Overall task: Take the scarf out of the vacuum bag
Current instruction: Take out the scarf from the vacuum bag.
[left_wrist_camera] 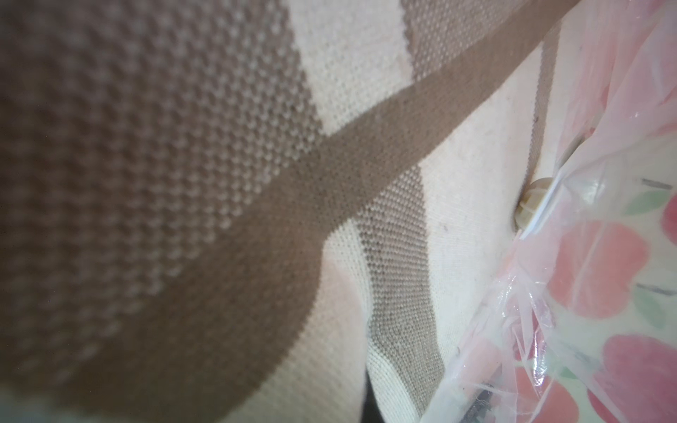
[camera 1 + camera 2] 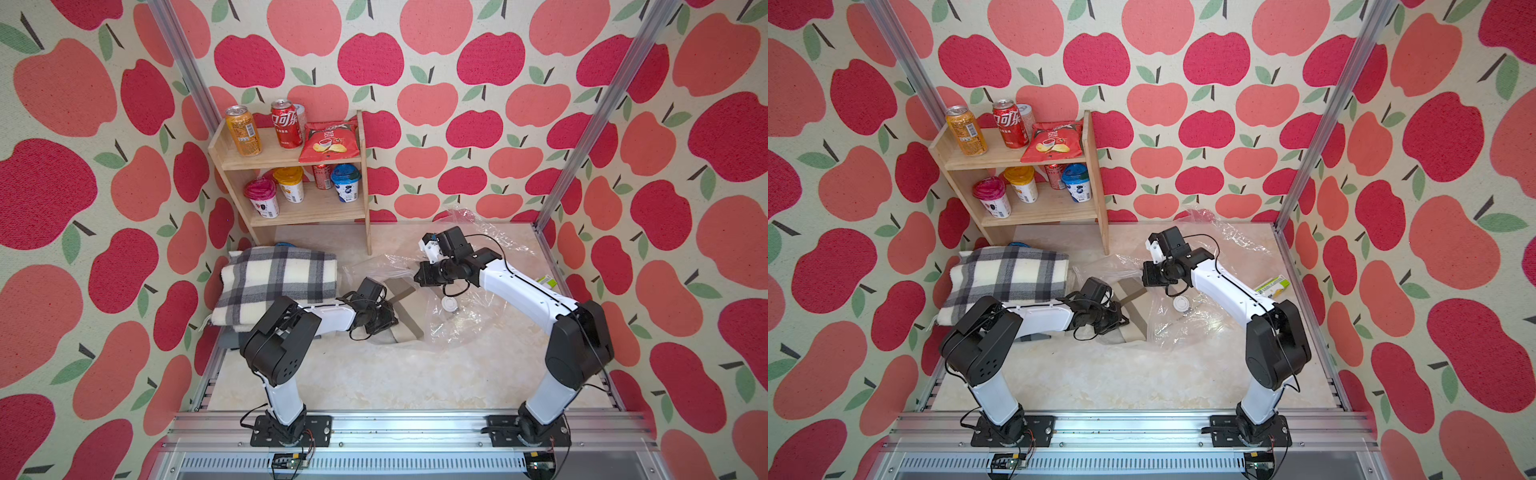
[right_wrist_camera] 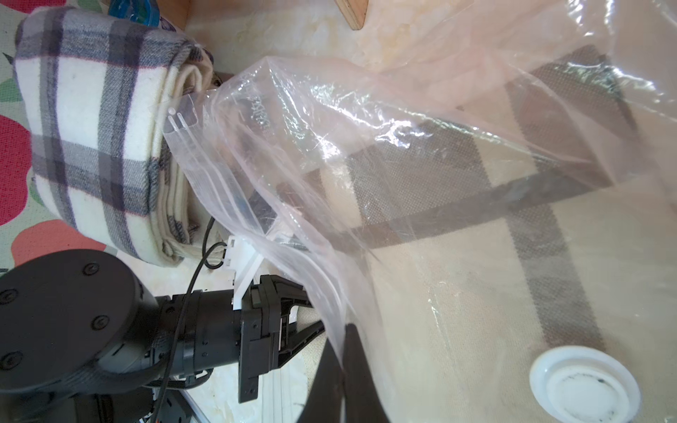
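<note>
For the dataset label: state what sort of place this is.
Probably a staged robot test cell rather than a real room: apple-print backdrop walls hung on aluminium frame posts, a front mounting rail carrying both arms, and a small stocked wooden shelf.

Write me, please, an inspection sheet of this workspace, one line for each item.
Surface: pale marbled tabletop.
Job's things: striped beige scarf lies in the vacuum bag, at its open mouth; white valve cap on the bag.
Clutter: folded plaid blanket; wooden shelf with cans, cups and chip bag; green packet near the right edge.
Tools: left tool shut on the scarf; right tool shut on the bag's mouth edge.
Cables: black cables loop at both wrists.
Surroundings: apple-print walls, aluminium frame posts.
</note>
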You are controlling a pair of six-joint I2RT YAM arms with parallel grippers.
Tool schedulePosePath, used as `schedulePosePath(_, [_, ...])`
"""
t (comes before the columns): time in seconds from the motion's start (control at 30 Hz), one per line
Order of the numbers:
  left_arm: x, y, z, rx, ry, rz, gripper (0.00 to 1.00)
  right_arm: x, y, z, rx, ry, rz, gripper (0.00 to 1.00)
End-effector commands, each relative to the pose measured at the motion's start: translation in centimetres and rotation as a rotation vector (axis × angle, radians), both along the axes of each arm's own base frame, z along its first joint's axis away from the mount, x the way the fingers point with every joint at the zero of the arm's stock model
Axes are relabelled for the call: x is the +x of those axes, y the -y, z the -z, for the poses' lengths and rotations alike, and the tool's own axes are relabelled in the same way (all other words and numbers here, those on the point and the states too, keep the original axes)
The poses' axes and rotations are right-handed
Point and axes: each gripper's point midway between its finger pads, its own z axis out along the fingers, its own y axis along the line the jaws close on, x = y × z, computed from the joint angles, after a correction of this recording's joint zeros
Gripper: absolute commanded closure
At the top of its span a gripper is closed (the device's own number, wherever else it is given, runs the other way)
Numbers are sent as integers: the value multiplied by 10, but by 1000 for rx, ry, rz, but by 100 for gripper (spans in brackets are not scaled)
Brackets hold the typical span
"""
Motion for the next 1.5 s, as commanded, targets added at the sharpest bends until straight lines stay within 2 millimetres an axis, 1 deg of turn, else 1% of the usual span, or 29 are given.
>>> schedulePosePath(0.0, [4, 10, 2, 10, -6, 25, 100, 8, 19, -5, -43, 20, 62, 100])
schedulePosePath(0.1, [18, 20, -6, 1, 18, 33, 100, 17, 30, -4, -71, 33, 90, 100])
schedulePosePath(0.2, [32, 30, -14, -5, 38, 47, 100, 30, 45, -1, -105, 44, 125, 100])
schedulePosePath(0.37, [57, 50, -29, -26, 73, 74, 100, 54, 68, 1, -150, 62, 193, 100])
schedulePosePath(0.43, [64, 57, -34, -34, 80, 85, 100, 64, 74, 1, -158, 67, 213, 100])
schedulePosePath(0.53, [70, 65, -48, -56, 89, 94, 100, 78, 77, -4, -161, 78, 231, 100])
schedulePosePath(0.63, [70, 66, -67, -73, 100, 94, 100, 87, 75, -5, -163, 78, 235, 100])
schedulePosePath(0.77, [64, 63, -95, -69, 115, 105, 100, 88, 69, -2, -143, 50, 226, 100])
schedulePosePath(0.83, [60, 59, -107, -61, 123, 116, 100, 84, 59, 0, -100, 31, 196, 100])
schedulePosePath(0.87, [58, 57, -112, -58, 128, 121, 100, 78, 47, -1, -43, 21, 143, 85])
schedulePosePath(0.9, [57, 55, -115, -53, 133, 121, 100, 70, 34, -5, 22, 17, 83, 66])
schedulePosePath(0.93, [56, 52, -118, -44, 139, 122, 100, 60, 17, -16, 109, 31, 8, 44])
schedulePosePath(0.97, [55, 50, -119, -36, 144, 122, 100, 46, 3, -25, 187, 43, -65, 4])
schedulePosePath(1.0, [54, 48, -119, -31, 145, 122, 100, 34, -8, -37, 251, 66, -129, 0])
schedulePosePath(1.03, [55, 46, -119, -30, 143, 119, 100, 18, -18, -50, 305, 97, -199, 0])
schedulePosePath(1.07, [56, 45, -118, -33, 139, 117, 100, 6, -23, -62, 332, 139, -237, 0])
schedulePosePath(1.1, [56, 44, -117, -35, 136, 117, 100, -2, -25, -73, 353, 175, -254, 0])
schedulePosePath(1.13, [56, 44, -116, -35, 133, 116, 100, -9, -22, -79, 378, 195, -256, 0])
schedulePosePath(1.2, [57, 44, -115, -36, 134, 116, 100, -15, -9, -97, 431, 255, -218, 0])
schedulePosePath(1.23, [57, 44, -114, -36, 134, 116, 100, -18, 0, -108, 465, 302, -196, 0])
schedulePosePath(1.3, [57, 44, -112, -36, 132, 117, 100, -22, 21, -121, 501, 399, -139, 0])
schedulePosePath(1.4, [57, 44, -110, -35, 132, 118, 100, -21, 54, -132, 518, 470, -38, 0])
schedulePosePath(1.47, [57, 43, -107, -35, 129, 119, 100, -19, 72, -130, 519, 474, 29, 0])
